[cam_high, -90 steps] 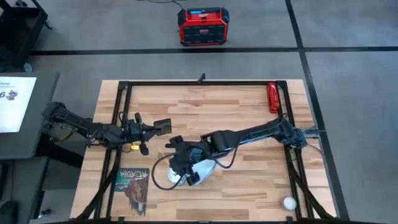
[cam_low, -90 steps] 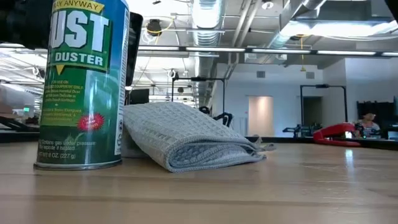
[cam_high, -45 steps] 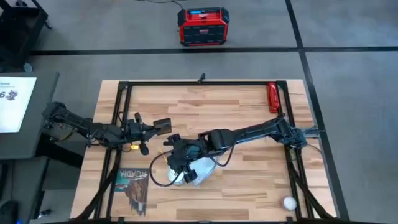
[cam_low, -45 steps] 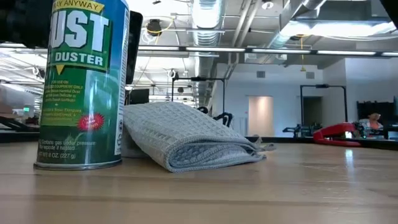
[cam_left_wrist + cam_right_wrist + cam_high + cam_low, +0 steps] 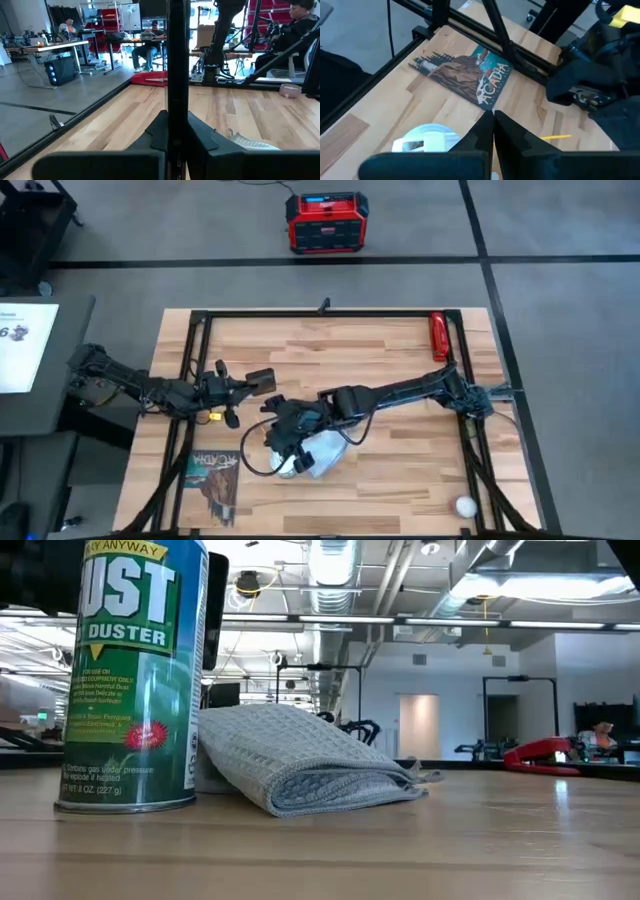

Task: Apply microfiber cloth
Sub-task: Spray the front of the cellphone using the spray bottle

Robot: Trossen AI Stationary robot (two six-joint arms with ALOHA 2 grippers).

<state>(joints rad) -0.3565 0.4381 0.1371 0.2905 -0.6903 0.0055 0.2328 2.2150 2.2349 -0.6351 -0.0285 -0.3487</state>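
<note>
The microfiber cloth (image 5: 325,450) (image 5: 300,765) lies folded on the table just right of the green duster can (image 5: 135,675), whose white top (image 5: 425,142) shows under my right gripper. My right gripper (image 5: 280,430) (image 5: 493,119) hovers shut over the can and the cloth's left end, with nothing seen between its fingers. My left gripper (image 5: 243,384) is at the table's left, shut on a black phone (image 5: 260,377) that sticks out toward the right arm. The cloth's edge (image 5: 250,143) also shows in the left wrist view. My left gripper pinches the black phone between its two fingers at the phone's left end (image 5: 250,380). The fingers come level from the table's left. The phone stands on edge, a thin black bar (image 5: 176,75) reaching out past the fingertips.
A dark printed booklet (image 5: 213,475) (image 5: 465,75) lies at the near left. A red tool (image 5: 438,337) lies at the far right and a white ball (image 5: 465,505) at the near right. A black cable (image 5: 250,455) loops beside the can. People sit in the room beyond.
My right gripper has gone a little toward the table's left and far edge, nearer the left gripper. The cloth and the can have not moved.
</note>
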